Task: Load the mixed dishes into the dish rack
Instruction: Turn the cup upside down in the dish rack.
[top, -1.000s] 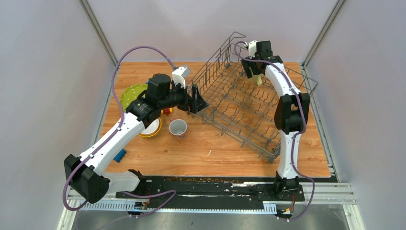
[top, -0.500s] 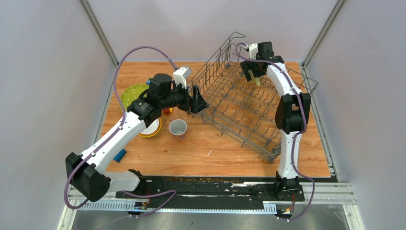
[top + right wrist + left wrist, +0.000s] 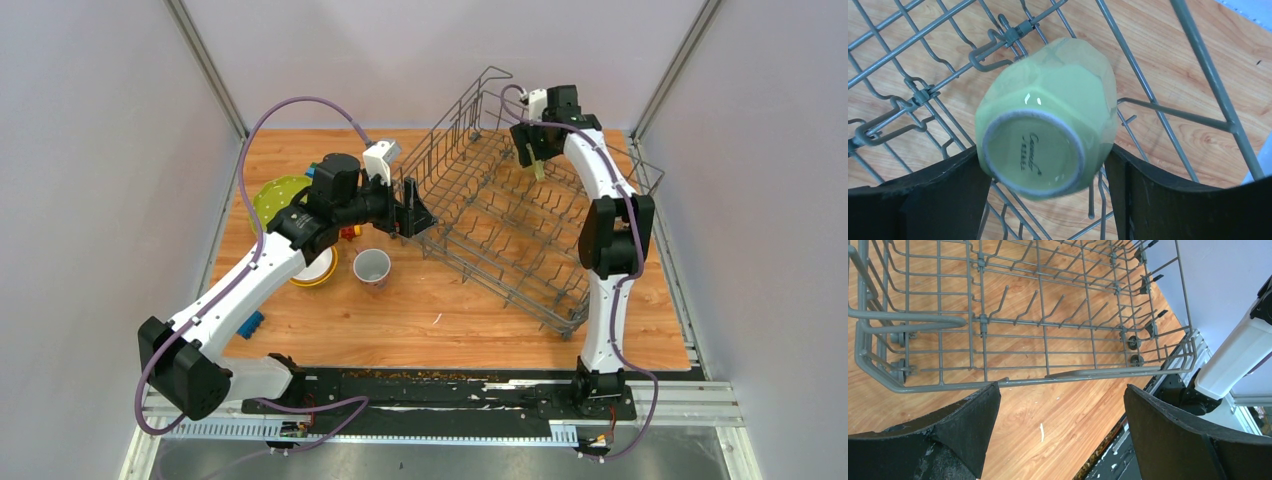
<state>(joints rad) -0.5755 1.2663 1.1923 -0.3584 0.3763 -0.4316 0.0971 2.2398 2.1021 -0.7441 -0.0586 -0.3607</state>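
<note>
Pale-green mug (image 3: 1045,120) sits base-up between the right gripper's (image 3: 1048,152) jaws, which clamp its sides above the rack (image 3: 908,316) floor. Left gripper (image 3: 1062,389) jaws stand wide apart, with the rack's rim wire just ahead of them.

1. I saw the grey wire rack (image 3: 492,280) sitting askew on the table's right half.
2. The green mug (image 3: 1048,117) hung base-up, tilted, over the rack's far corner.
3. Left of the rack stood an upright pale mug (image 3: 372,267), nested bowls (image 3: 318,270) and a lime plate (image 3: 272,195).
</note>
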